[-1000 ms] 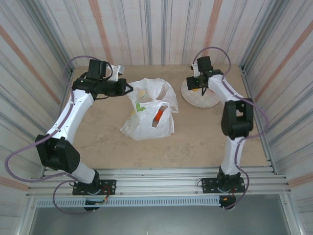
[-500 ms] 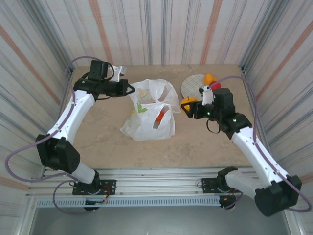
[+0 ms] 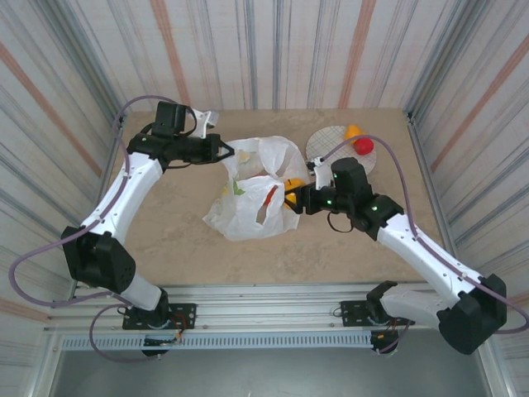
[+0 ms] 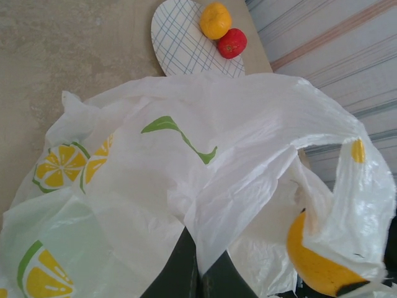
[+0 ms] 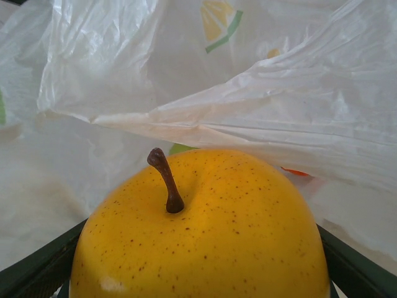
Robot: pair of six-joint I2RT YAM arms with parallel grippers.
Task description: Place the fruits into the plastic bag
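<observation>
We judge the yellow apple [image 5: 198, 230] firm, smooth, liable to slip; the right jaws, spread wide, clasp its flanks at the mouth of the plastic bag [image 3: 248, 211], mid-frame. The bag is thin and limp; the left jaws, pressed together, pinch its rim. Around: marbled tabletop [image 3: 165, 231], striped walls [image 3: 264, 50] close by.

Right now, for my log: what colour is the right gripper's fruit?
The fruit is yellow, brown-speckled; clearest in right wrist view.
</observation>
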